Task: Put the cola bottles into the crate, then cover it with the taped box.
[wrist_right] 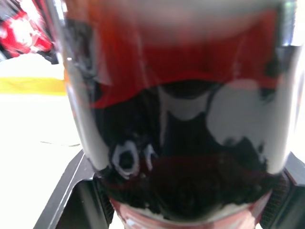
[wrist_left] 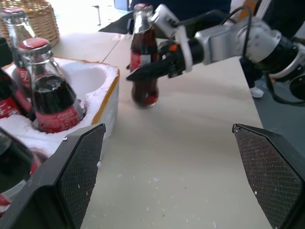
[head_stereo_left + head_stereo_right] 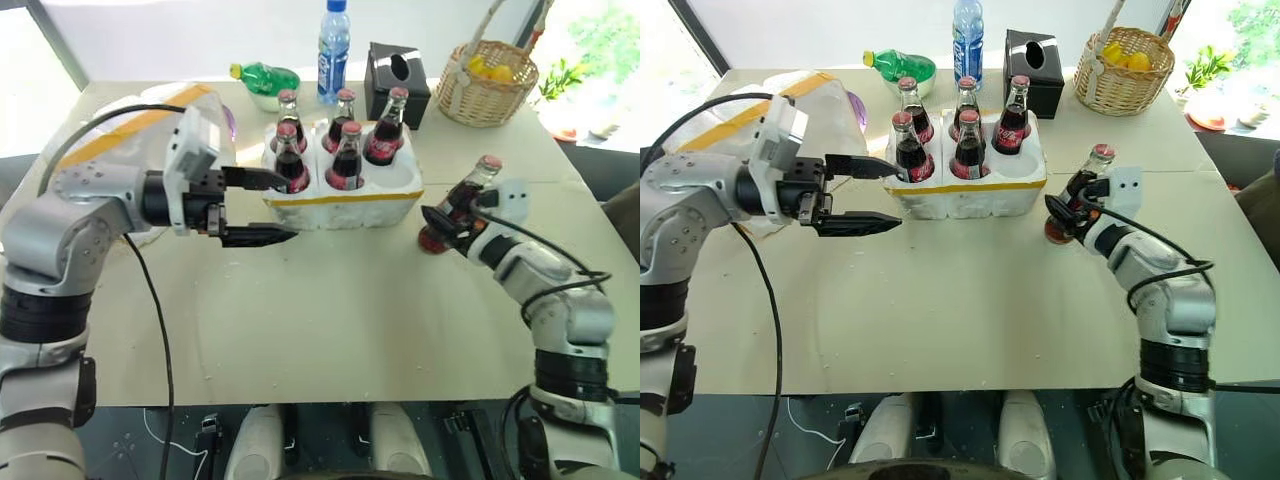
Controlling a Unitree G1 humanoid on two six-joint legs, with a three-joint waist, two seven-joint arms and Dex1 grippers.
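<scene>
The sixth cola bottle [image 3: 460, 205] stands tilted on the table just right of the crate [image 3: 345, 192], and my right gripper [image 3: 447, 222] has its fingers clamped round its belly. I should lift it straight, upright, into the empty near-right well. My left gripper [image 3: 262, 207] hangs wide open and empty at the crate's left end, beside the five seated bottles [image 3: 345, 140].

The left arm reached in from the left, its hand [image 3: 262, 207] level and pointing right, fingers [image 2: 78, 174] spread wide and holding nothing. The right arm stretched forward, elbow bent, its hand [image 3: 446, 222] level with both fingers closed on a cola bottle [image 3: 462, 201] that leaned in its grip.
</scene>
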